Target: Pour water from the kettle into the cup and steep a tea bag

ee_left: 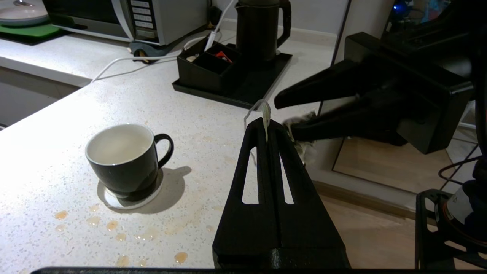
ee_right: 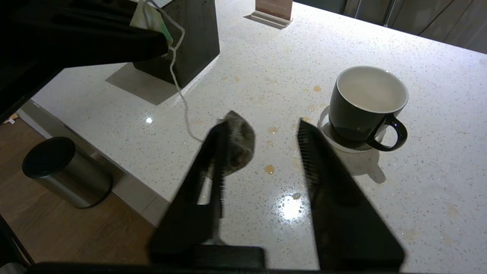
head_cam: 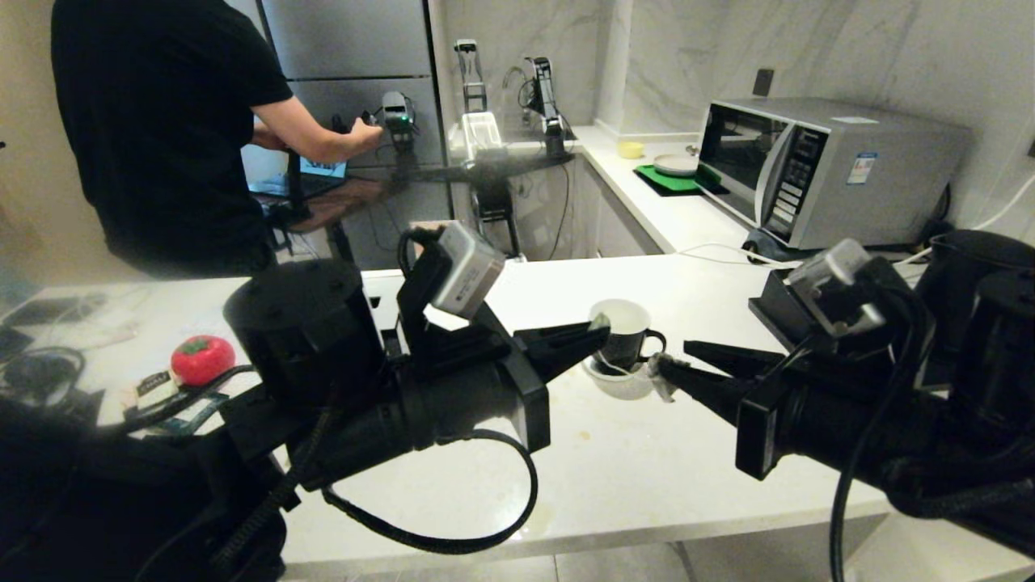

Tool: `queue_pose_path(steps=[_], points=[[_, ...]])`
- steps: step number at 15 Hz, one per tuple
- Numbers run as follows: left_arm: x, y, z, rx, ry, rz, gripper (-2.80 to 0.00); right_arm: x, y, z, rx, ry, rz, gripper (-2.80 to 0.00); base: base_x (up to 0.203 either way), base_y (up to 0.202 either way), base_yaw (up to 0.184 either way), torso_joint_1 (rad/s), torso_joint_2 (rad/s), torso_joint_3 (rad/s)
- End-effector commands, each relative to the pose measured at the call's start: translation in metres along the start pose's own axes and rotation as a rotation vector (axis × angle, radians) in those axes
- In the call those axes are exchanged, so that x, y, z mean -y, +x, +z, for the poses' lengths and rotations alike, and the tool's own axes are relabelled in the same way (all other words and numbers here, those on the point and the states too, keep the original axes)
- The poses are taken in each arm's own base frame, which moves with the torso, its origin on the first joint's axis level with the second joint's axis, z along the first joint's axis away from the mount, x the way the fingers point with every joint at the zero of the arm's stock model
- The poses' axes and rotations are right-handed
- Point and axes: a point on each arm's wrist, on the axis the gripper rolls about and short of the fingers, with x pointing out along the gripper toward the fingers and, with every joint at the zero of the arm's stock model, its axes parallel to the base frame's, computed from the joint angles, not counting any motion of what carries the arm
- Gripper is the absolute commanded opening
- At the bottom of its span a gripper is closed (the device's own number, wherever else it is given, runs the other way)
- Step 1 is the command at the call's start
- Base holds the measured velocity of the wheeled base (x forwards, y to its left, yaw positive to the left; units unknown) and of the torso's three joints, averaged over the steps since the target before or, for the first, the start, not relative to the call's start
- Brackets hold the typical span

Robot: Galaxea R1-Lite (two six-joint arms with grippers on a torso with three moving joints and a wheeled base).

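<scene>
Black left gripper (ee_left: 265,121) is pinched on the tea bag's tag (ee_left: 265,114).
Right gripper (ee_right: 262,131) fingers (ee_right: 323,167) are spread; tea bag (ee_right: 237,142) touches one; cup (ee_right: 365,104) near.

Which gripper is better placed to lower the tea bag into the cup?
Left. The left gripper is shut on the tag, though the tea bag clings to a finger of the right one. The right gripper has its jaws apart.

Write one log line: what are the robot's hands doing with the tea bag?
left gripper: shut on tag | right gripper: open | tea bag: at right finger, above counter | cup: on saucer
</scene>
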Motion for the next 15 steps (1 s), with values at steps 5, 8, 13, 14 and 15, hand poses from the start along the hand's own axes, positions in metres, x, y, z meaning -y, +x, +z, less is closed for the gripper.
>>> queue_pose_path(steps=[5, 8, 13, 14, 15], points=[[0.001, -0.003, -0.002, -0.006, -0.003, -0.001, -2.8, 0.001, -0.003, -0.001, 0.003, -0.001, -0.018, 0.0, 0.0, 0.0, 0.0, 0.0, 0.0, 0.0], [0.001, -0.004, -0.002, -0.007, -0.003, -0.002, -2.8, 0.002, -0.007, -0.005, -0.005, -0.001, -0.056, 0.0, 0.0, 0.0, 0.0, 0.0, 0.0, 0.0], [0.002, -0.005, 0.0, -0.002, -0.001, -0.001, -2.8, 0.002, -0.01, -0.002, 0.009, 0.002, -0.059, 0.0, 0.0, 0.0, 0.0, 0.0, 0.0, 0.0], [0.002, -0.006, -0.001, -0.003, -0.002, -0.001, -2.8, 0.002, -0.011, -0.001, 0.013, 0.002, -0.059, 0.0, 0.0, 0.0, 0.0, 0.0, 0.0, 0.0], [0.002, -0.007, -0.001, -0.006, -0.003, 0.001, -2.8, 0.002, -0.011, 0.001, 0.021, 0.002, -0.06, 0.0, 0.0, 0.0, 0.0, 0.0, 0.0, 0.0]])
